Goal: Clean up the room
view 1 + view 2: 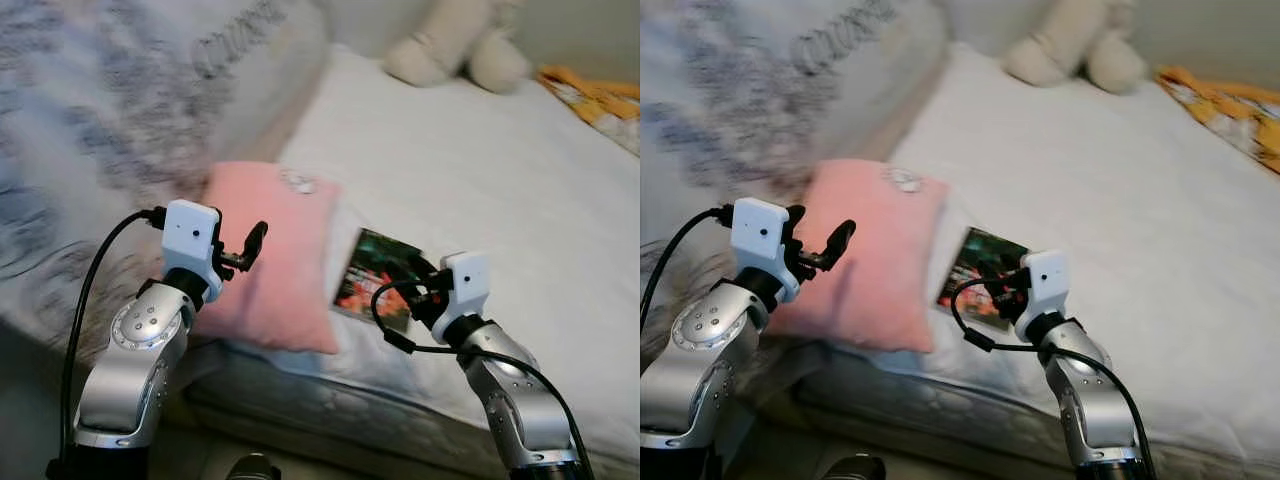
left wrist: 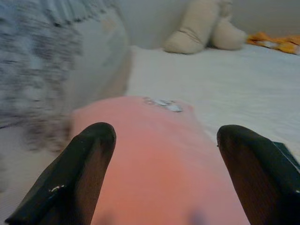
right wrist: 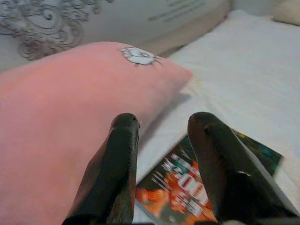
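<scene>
A pink pillow (image 1: 275,255) with a small white patch lies on the near left part of the white bed (image 1: 470,170). Beside it to the right lies a flat book (image 1: 375,280) with a dark green and orange cover. My left gripper (image 1: 250,250) hovers open just over the pillow's left side; in the left wrist view its fingers (image 2: 79,173) straddle the pillow (image 2: 154,164). My right gripper (image 1: 1000,285) is open just above the book's near edge; its fingers (image 3: 117,168) frame the book (image 3: 180,187) and the pillow (image 3: 70,117).
A cream stuffed toy (image 1: 455,45) sits at the far end of the bed. An orange and yellow cloth (image 1: 595,95) lies at the far right. A patterned grey-white duvet (image 1: 110,110) is heaped along the left. The bed's middle is bare sheet.
</scene>
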Available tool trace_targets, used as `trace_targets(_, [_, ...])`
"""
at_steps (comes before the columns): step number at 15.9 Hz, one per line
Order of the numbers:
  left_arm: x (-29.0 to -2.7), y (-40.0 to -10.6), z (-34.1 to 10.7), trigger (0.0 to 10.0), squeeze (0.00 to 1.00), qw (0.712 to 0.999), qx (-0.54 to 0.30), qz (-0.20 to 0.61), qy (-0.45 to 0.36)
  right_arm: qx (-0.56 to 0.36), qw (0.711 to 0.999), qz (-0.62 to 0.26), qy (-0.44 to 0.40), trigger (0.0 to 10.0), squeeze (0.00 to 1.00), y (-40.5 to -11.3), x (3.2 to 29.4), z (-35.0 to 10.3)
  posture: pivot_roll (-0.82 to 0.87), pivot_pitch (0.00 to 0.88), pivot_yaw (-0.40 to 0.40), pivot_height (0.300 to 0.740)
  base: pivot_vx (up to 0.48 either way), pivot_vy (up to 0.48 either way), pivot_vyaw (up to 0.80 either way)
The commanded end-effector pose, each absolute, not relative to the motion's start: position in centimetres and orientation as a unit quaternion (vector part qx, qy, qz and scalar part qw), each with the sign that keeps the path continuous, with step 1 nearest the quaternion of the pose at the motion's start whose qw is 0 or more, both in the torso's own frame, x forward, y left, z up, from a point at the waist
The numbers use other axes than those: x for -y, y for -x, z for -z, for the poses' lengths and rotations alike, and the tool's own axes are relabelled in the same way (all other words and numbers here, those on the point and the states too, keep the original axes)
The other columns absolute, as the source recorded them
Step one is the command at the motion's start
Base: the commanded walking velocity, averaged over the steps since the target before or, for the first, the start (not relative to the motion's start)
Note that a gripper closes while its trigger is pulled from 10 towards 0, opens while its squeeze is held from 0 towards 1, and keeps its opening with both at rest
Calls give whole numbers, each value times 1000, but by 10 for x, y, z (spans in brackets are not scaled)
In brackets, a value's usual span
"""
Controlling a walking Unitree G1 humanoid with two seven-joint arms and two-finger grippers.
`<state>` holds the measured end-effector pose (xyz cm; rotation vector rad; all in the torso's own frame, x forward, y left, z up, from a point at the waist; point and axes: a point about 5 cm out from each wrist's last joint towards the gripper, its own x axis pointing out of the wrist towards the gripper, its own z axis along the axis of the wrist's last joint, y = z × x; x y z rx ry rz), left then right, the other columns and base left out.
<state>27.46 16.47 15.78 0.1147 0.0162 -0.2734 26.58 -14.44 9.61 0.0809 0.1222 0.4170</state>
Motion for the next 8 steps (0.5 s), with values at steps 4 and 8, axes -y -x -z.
trace_targets(4, [-160,-281,-157,10000,0,988,-4,133,-74,-63,982,-171,-44,10000,0,-271,156,-95,15,0,-32,740,0,0,141])
trace_targets(8, [-162,-282,-153,10000,0,990,-6,127,-64,-60,979,-192,-27,10000,0,-268,150,-96,14,0,-34,740,161,0,400])
